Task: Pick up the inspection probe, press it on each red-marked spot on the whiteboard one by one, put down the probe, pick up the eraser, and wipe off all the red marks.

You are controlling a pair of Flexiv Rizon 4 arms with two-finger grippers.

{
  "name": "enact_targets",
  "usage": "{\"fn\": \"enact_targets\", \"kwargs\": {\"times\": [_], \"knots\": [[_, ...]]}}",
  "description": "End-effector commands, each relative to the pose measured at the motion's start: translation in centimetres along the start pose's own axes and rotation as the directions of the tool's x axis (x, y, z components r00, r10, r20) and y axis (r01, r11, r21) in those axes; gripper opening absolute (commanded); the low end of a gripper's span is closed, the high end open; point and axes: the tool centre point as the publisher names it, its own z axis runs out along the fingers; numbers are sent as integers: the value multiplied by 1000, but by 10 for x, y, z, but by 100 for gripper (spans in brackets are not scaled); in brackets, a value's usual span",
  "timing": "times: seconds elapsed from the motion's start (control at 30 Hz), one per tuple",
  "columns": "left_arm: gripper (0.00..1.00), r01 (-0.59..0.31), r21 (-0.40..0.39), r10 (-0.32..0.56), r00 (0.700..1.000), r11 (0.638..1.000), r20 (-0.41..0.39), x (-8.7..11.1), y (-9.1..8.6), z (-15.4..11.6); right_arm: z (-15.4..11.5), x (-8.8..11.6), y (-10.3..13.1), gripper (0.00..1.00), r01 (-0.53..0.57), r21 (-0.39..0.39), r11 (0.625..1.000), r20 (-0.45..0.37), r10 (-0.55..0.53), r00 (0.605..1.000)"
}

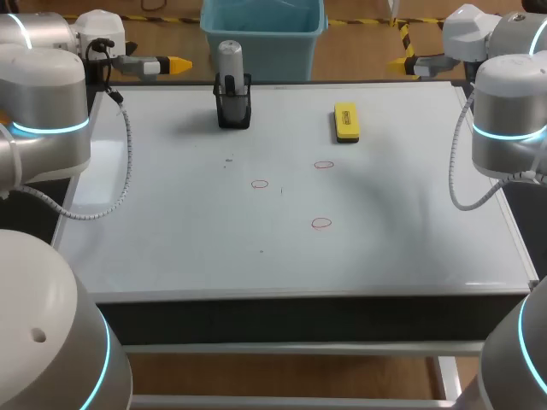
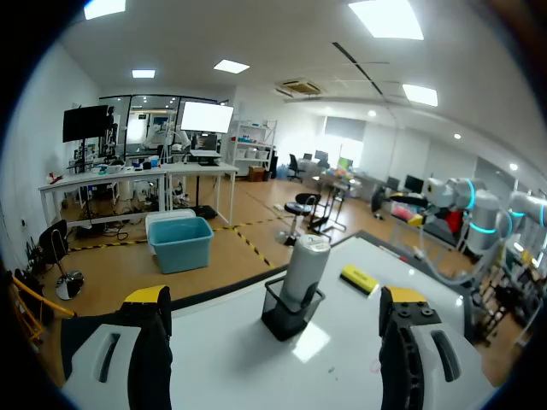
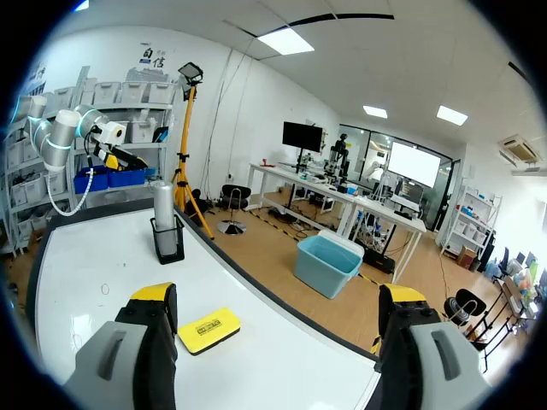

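Note:
The grey inspection probe [image 1: 229, 61] stands upright in a black mesh holder [image 1: 233, 109] at the back of the whiteboard [image 1: 171, 213]. A yellow eraser [image 1: 345, 121] lies to its right. Three red-marked spots are drawn mid-board: one circle [image 1: 260, 184], another [image 1: 323, 165] and a nearer one [image 1: 320, 223]. My left gripper [image 1: 167, 64] hangs open at the back left corner; its wrist view has the probe [image 2: 304, 270] ahead between the fingers [image 2: 147, 299]. My right gripper [image 1: 410, 60] hangs open at the back right, with the eraser [image 3: 208, 330] just ahead of it and the probe [image 3: 164, 215] farther off.
Behind the table's far edge sits a blue bin [image 1: 263, 34]. The board's near half carries nothing but the nearest red circle and small dark specks. Grey cables [image 1: 120, 179] loop from both arms over the board's left and right edges.

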Motion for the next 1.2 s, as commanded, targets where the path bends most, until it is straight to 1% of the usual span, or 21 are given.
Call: {"fn": "enact_targets", "kwargs": {"times": [0.03, 0.3, 0.37, 0.4, 0.43, 0.47, 0.53, 0.57, 0.67, 0.7, 0.77, 0.83, 0.87, 0.9, 0.93, 0.97, 1.0, 1.1, 1.2], "knots": [[100, 0, 2, 0, 1000, 1000, 0, 0, 1, 1, 0, -1, 0, 100, 0, 1, 1000, -1, 0, 1000], [100, 0, 2, 0, 1000, 1000, 0, 0, 1, 1, 0, -1, 0, 100, 0, 1, 1000, -1, 0, 1000], [100, -38, 4, 38, 997, 999, -66, -6, 2, 9, 0, -1, 0, 100, 0, 1, 1000, -1, 0, 1000], [100, -68, 32, 72, 989, 997, -128, -6, 0, 13, 0, -1, 0, 100, 0, 1, 1000, -1, 0, 1000], [100, -101, 50, 109, 976, 994, -187, -7, 0, 18, 0, -1, 0, 100, 0, 1, 1000, -1, 0, 1000], [100, -115, 65, 126, 968, 991, -218, -7, -1, 22, 0, -1, 0, 100, 0, 1, 1000, -1, 0, 1000], [100, -165, 112, 191, 936, 980, -297, -5, -2, 31, 0, -1, 0, 100, 0, 1, 1000, -1, 0, 1000], [100, -181, 125, 211, 928, 976, -308, -4, -2, 34, 0, -1, 0, 100, 0, 1, 1000, -1, 0, 1000], [100, -229, 160, 274, 883, 960, -381, 2, -4, 45, 0, -1, 0, 100, 0, 1, 1000, -1, 0, 1000], [100, -245, 182, 301, 856, 952, -421, 5, -5, 49, 0, -1, 0, 100, 0, 1, 1000, -1, 0, 1000], [100, -261, 204, 329, 818, 943, -472, 10, -6, 57, 0, -1, 0, 100, 0, 1, 1000, -1, 0, 1000], [100, -268, 222, 347, 778, 937, -524, 15, -6, 66, 0, -1, 0, 100, 0, 1, 1000, -1, 0, 1000], [100, -258, 251, 357, 750, 933, -556, 16, -6, 69, 0, -1, 0, 100, 0, 1, 1000, -1, 0, 1000], [100, -249, 258, 354, 754, 933, -553, 17, -5, 73, 0, -1, 0, 100, 0, 1, 1000, -1, 0, 1000], [100, -246, 265, 357, 746, 932, -562, 20, -5, 78, 0, -1, 0, 100, 0, 1, 1000, -1, 0, 1000], [100, -236, 284, 363, 729, 929, -580, 23, -5, 81, 0, -1, 0, 100, 0, 1, 1000, -1, 0, 1000], [100, -233, 288, 363, 726, 929, -584, 24, -5, 85, 0, -1, 0, 100, 0, 1, 1000, -1, 0, 1000], [100, -223, 302, 367, 705, 927, -607, 34, -7, 93, 0, -1, 0, 100, 0, 1, 1000, -1, 0, 1000], [100, -203, 326, 373, 677, 923, -635, 41, -7, 101, 0, -1, 0, 100, 0, 1, 1000, -1, 0, 1000]]}}
